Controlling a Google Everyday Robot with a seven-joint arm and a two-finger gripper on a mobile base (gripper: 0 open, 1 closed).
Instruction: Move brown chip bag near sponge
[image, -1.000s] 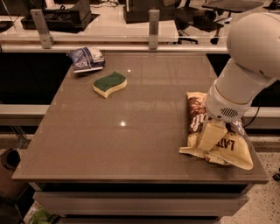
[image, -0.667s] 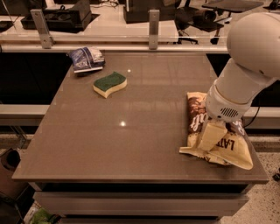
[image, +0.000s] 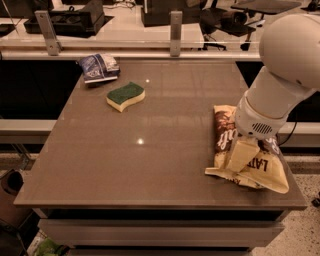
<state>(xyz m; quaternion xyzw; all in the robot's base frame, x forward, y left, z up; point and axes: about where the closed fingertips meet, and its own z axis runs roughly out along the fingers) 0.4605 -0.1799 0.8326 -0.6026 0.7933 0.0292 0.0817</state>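
The brown chip bag (image: 225, 131) lies flat near the table's right front corner, its dark brown half toward the back and its pale yellow "LATE" half toward the front. My gripper (image: 242, 156) is down on the bag's middle, under the large white arm (image: 280, 85), which hides part of the bag. The sponge (image: 125, 96), green top over a pale yellow body, lies far off at the back left of the table.
A smaller blue and white bag (image: 99, 67) lies at the back left corner, just behind the sponge. The brown table (image: 150, 165) has a rail with two metal posts (image: 175, 32) along its back edge. The chip bag's front corner reaches the table's right front edge.
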